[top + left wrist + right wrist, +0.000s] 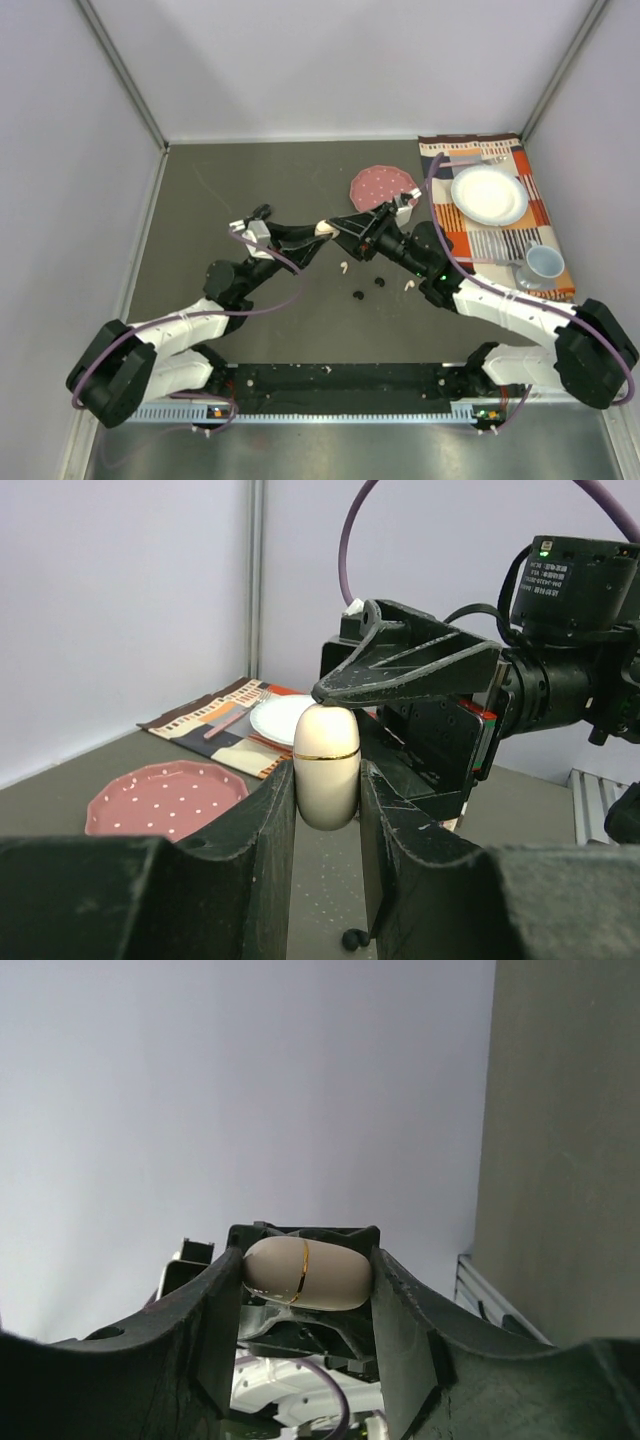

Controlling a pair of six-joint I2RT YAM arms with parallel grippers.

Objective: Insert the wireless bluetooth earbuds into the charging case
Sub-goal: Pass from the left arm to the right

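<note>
A cream egg-shaped charging case (324, 230) with a gold seam is held above the table, closed. My left gripper (316, 233) is letting go of its sides (326, 765). My right gripper (338, 228) grips it end to end (305, 1272). One right finger (405, 670) lies on top of the case. Two white earbuds (343, 267) (409, 285) and two black earbuds (359, 294) (379, 282) lie on the table below. One black earbud (352, 939) shows between my left fingers.
A pink dotted plate (383, 186) lies just behind the grippers. A patterned placemat (500, 230) at the right holds a white plate (489, 194), a fork and a grey cup (545, 264). Walls close in the table.
</note>
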